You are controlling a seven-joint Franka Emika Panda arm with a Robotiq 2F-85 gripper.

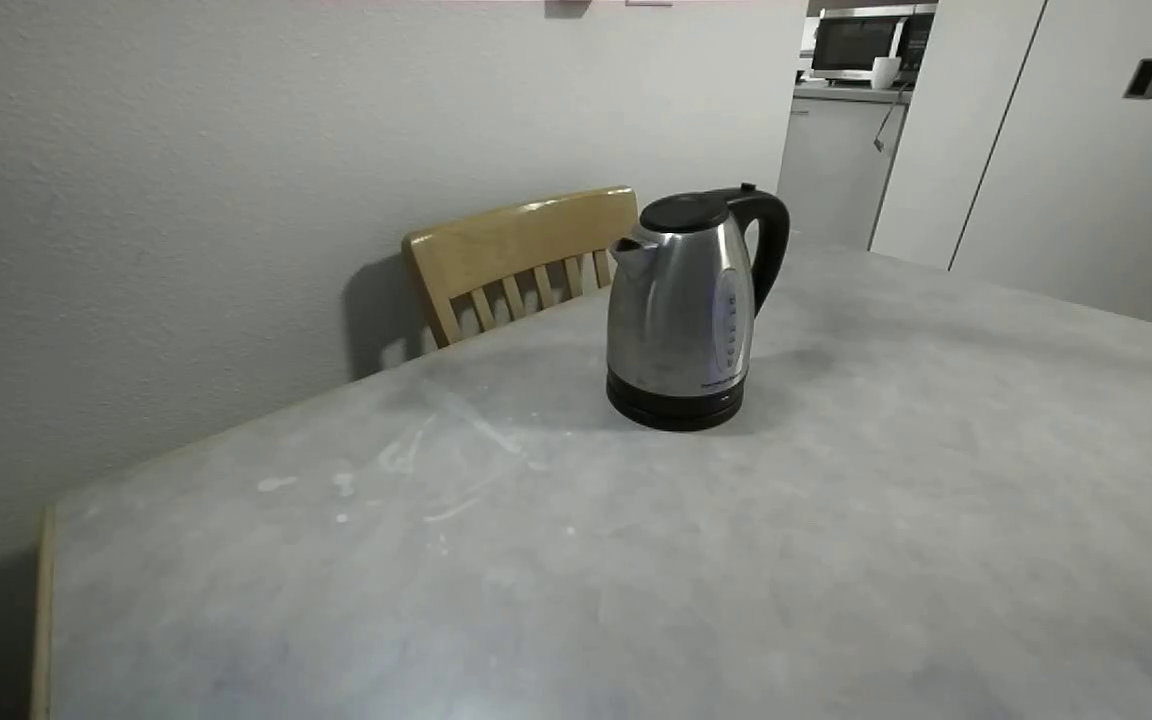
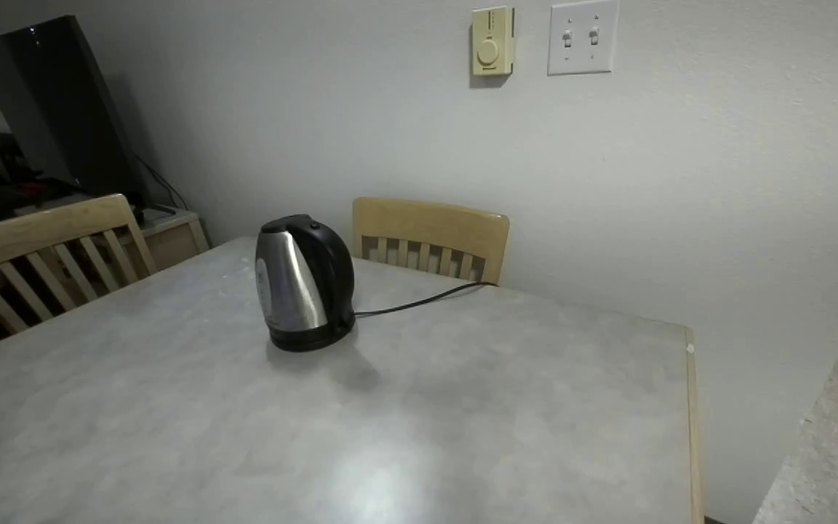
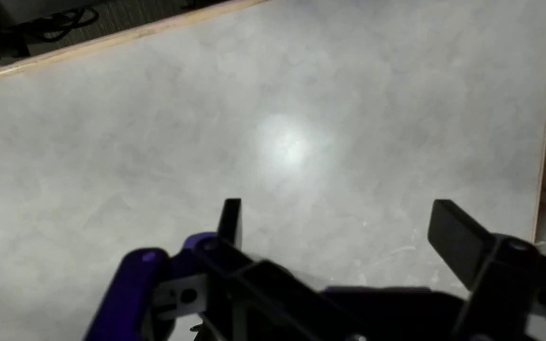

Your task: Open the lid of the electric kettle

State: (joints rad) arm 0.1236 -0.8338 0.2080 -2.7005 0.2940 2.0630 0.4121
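Since lid looks light, stiff, prob press btn at right, lift from left; gripper spread wide, empty

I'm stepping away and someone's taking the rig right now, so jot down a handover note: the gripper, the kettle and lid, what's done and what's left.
Gripper: open, holding nothing, over the table in the wrist view; out of sight in both exterior views.
Electric kettle: upright on the table, its cord running to the table edge.
Lid: shut on top of the kettle, beside the handle.
Done: no opening of the lid yet.
Left: bring the gripper to the kettle and open the lid; the small button atop the handle may be its release.
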